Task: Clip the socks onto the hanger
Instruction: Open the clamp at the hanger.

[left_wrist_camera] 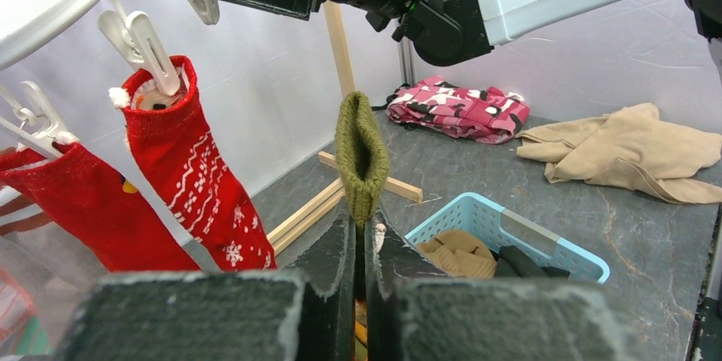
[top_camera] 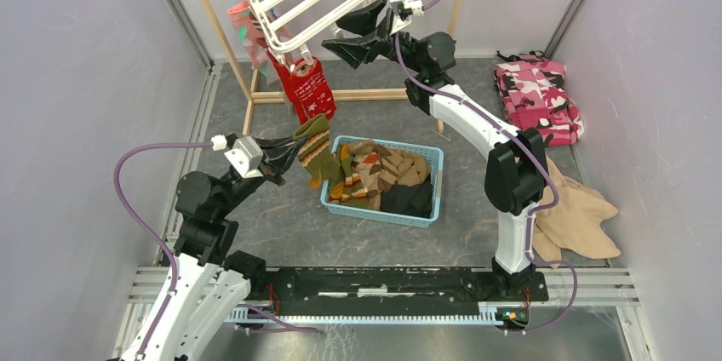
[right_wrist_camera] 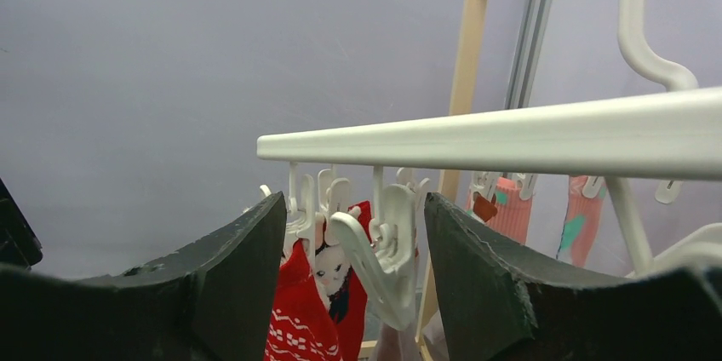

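Left jaws pinch olive sock (left_wrist_camera: pixel 361 157); right jaws gape astride a clip (right_wrist_camera: pixel 379 263) under hanger (right_wrist_camera: pixel 511 135) rim.

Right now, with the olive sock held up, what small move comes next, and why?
Probably close the right tool on the free clip between its jaws to pinch it open: the left tool holds the olive sock upright near the hanger.

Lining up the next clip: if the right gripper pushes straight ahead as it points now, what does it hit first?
The right gripper would probably meet the white clip hanging under the hanger, framed between its open jaws; depth is unclear.
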